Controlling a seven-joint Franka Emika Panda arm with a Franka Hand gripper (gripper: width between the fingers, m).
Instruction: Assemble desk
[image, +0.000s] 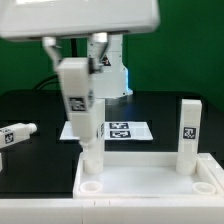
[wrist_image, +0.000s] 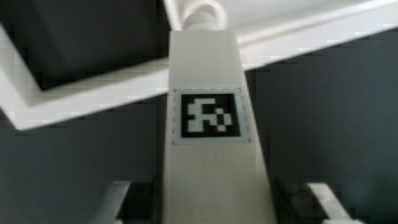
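Observation:
The desk tabletop lies flat at the front, with round sockets showing in its near corners. One white tagged leg stands upright in its far corner at the exterior view's right. My gripper is shut on the upper end of a second leg. This leg leans slightly, and its lower end hangs in the air in front of a third leg, which stands at the tabletop's far corner on the exterior view's left. In the wrist view the held leg runs away from my gripper toward the tabletop's white rim. A fourth leg lies on the black table.
The marker board lies flat on the black table behind the tabletop. The arm's white base rises behind it. A green wall closes off the back.

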